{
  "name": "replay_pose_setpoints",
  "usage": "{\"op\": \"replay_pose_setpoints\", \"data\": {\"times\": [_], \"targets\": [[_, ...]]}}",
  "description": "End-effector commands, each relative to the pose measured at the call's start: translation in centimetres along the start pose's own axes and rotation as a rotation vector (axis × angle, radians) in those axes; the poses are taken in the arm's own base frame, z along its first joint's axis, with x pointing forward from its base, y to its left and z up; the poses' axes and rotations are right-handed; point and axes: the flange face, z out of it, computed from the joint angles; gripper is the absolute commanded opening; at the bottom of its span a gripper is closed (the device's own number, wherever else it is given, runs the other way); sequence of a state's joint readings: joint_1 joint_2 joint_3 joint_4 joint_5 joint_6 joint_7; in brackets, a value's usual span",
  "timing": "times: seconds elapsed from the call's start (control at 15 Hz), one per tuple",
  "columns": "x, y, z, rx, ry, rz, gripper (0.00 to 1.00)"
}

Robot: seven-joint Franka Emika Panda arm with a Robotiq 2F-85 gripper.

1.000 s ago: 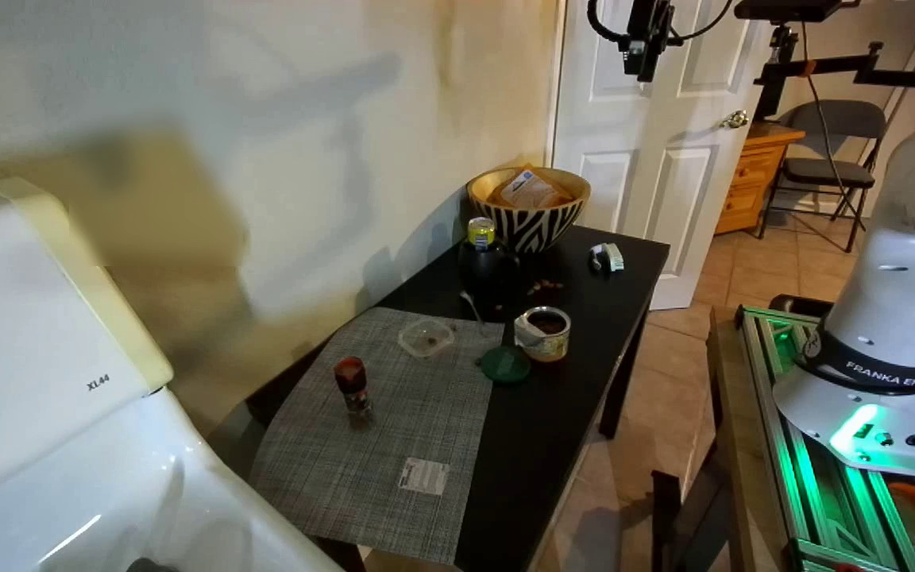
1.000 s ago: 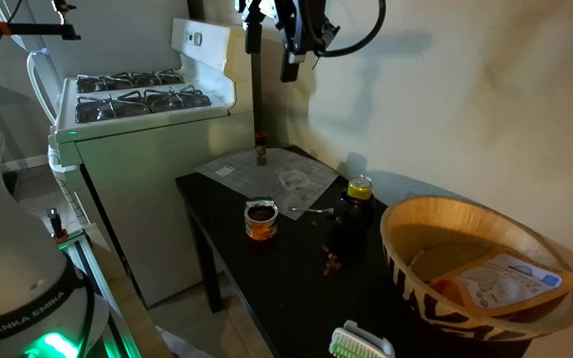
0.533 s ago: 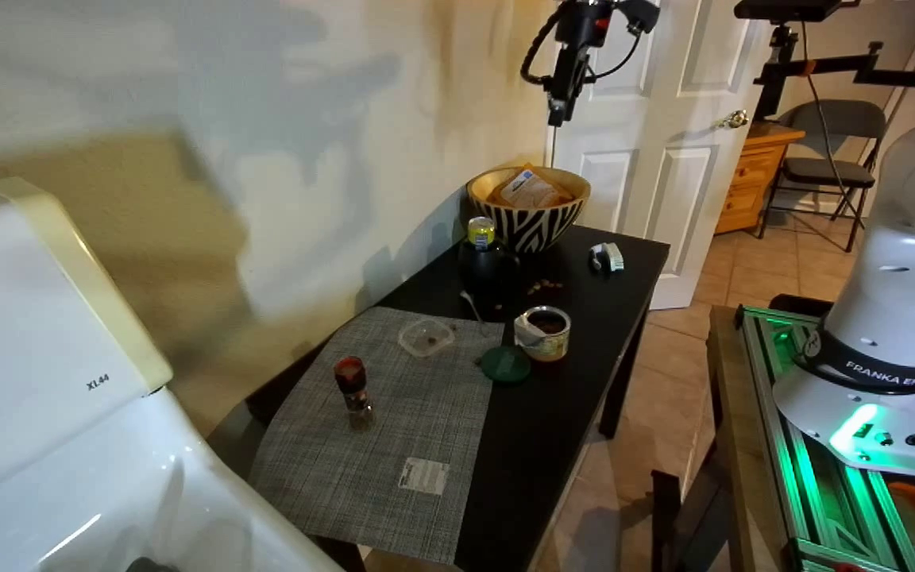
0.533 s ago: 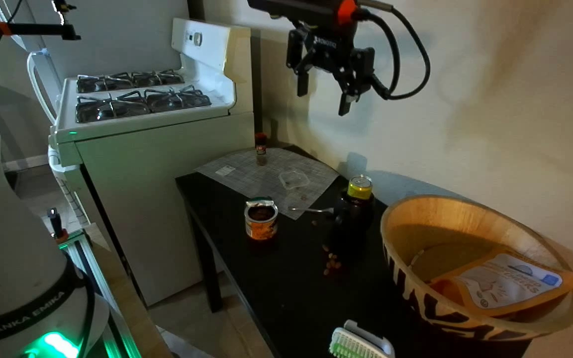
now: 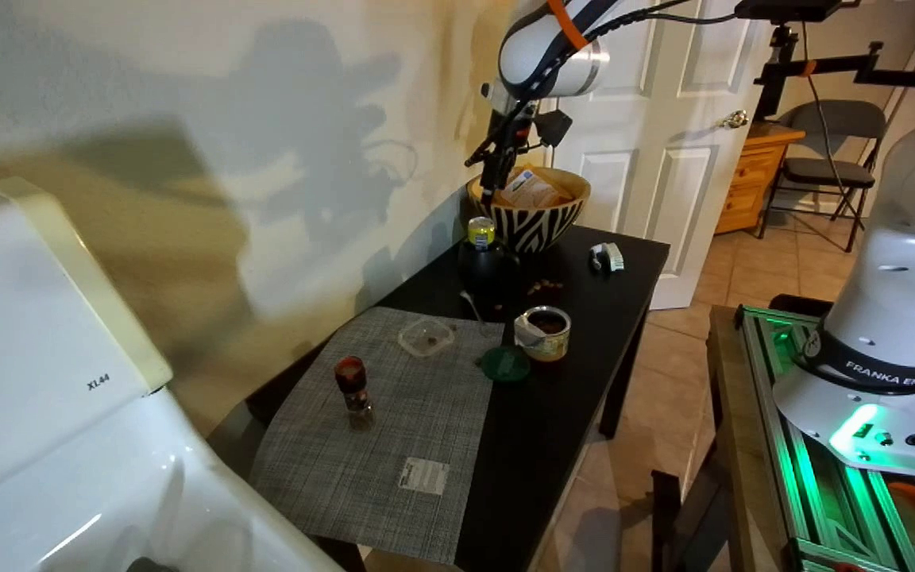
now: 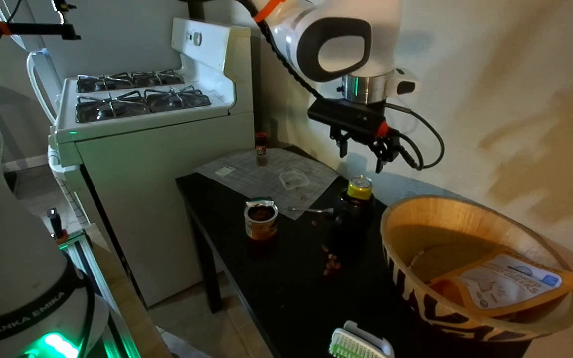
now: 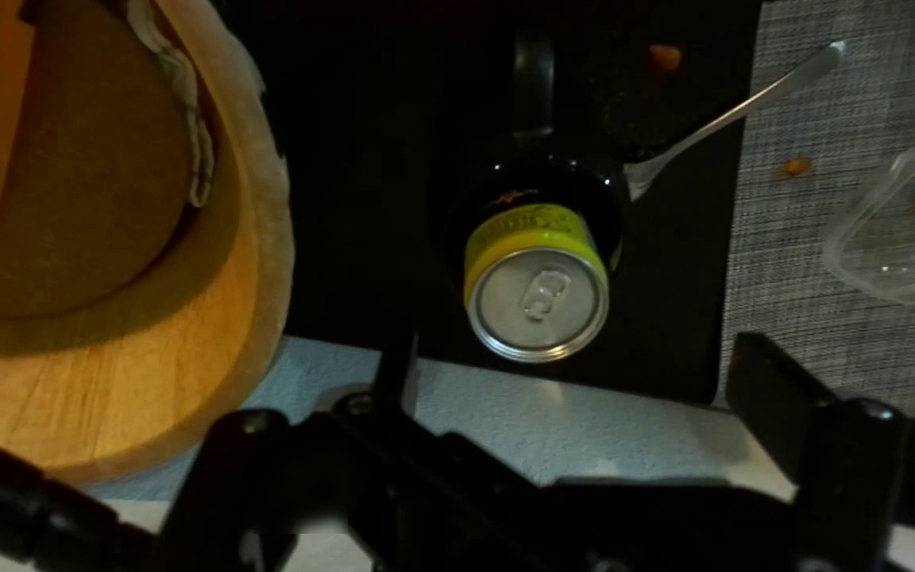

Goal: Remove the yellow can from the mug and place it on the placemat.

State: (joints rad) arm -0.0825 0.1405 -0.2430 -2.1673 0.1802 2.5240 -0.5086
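Compared with half a second ago, the gripper [image 6: 361,158] has come lower: we see it above the yellow can [image 6: 359,191], not touching, its two fingers wide apart. In an exterior view, we see the wall [image 6: 465,124] along the right side of the black table [image 6: 311,303], the white stove [image 6: 177,164] far left, and the placemat [image 6: 251,181] at the far end. The striped bowl [image 6: 445,219], with an orange pouch [image 6: 505,286] inside, stands just beside the dark mug [image 6: 353,215] and narrows the room on its right; in the mouth of this mug the can stands. To the left are the opened tin [image 6: 260,228], near the table's edge, and, from beside the mug onto the placemat, a piece of cutlery [image 6: 311,211]. For moving, we notice black surface between the tin and the brush [image 6: 361,343], and grey weave between the red-topped bottle [image 5: 354,389] and a white label [image 5: 424,476]. We read XL44 on the stove and FRANKA EMIKA on the robot's base [image 6: 28,278]; the print of the pouch we cannot read surely.
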Motion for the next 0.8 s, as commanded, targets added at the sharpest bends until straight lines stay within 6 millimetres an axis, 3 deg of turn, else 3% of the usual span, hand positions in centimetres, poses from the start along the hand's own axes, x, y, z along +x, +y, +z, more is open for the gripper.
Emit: {"op": "replay_pose_setpoints", "data": {"times": [0.0,0.2,0.73], "targets": [[0.7,0.2,0.7,0.008,0.0,0.008,1.0],[1.7,0.5,1.0,0.013,0.03,0.009,1.0],[-0.5,0.7,7.2,-0.098,-0.012,0.055,1.0]]}}
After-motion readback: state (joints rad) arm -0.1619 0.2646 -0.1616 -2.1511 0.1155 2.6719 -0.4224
